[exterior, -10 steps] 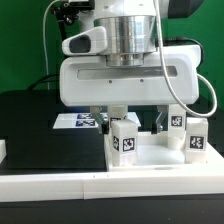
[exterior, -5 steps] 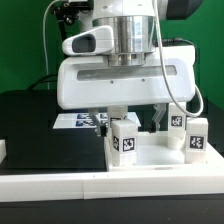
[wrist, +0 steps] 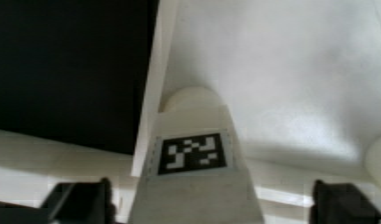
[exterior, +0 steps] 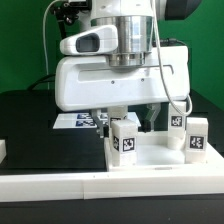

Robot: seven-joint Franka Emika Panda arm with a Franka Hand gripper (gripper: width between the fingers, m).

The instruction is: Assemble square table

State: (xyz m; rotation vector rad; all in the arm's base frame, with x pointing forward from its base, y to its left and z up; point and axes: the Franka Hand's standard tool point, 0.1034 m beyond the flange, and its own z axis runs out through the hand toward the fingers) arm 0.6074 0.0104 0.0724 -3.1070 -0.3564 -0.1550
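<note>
The square table's white top (exterior: 150, 160) lies flat at the exterior view's right, with tagged legs standing on it. One leg (exterior: 124, 141) stands at its near left corner, and two more (exterior: 176, 128) (exterior: 196, 137) at the right. My gripper (exterior: 128, 117) hangs straight above the left leg, its wide white body hiding the fingers' upper parts. In the wrist view that leg (wrist: 196, 150) rises between my dark fingers (wrist: 80, 205), and a gap shows on each side of it. The gripper (wrist: 205, 205) is open, straddling the leg without touching it.
The marker board (exterior: 80, 121) lies on the black table (exterior: 40, 130) behind the top's left edge. A long white rail (exterior: 100, 186) runs along the front. A small white part (exterior: 3, 150) sits at the far left edge. A green wall stands behind.
The gripper's body has shifted very slightly over the left leg. The top and the legs have not moved.
</note>
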